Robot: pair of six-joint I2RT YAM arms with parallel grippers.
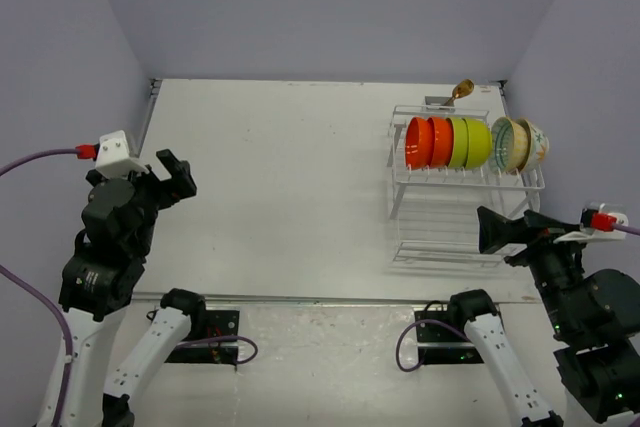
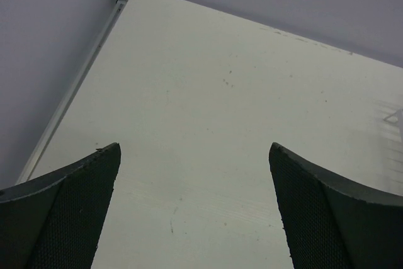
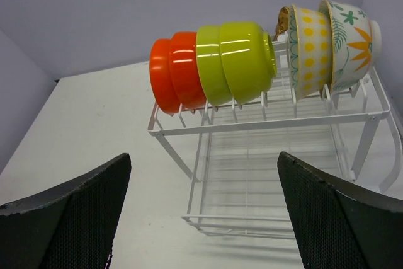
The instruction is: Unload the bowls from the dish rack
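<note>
Plainly, the dish rack, a white wire frame of two rectangular tiers, stood near the far right corner of the matte pale table. Its upper tier held a row of six, all round and glossy, standing on edge: two orange-red bowls at the left end, two lime-green bowls in the middle, and two cream patterned bowls at the right. One gold spoon rose from the small holder at the rack's far side. The left gripper hovered by the table's left edge, its dark mesh-textured fingers spread wide and empty. The right gripper, equally spread, held nothing near the rack's near side.
</note>
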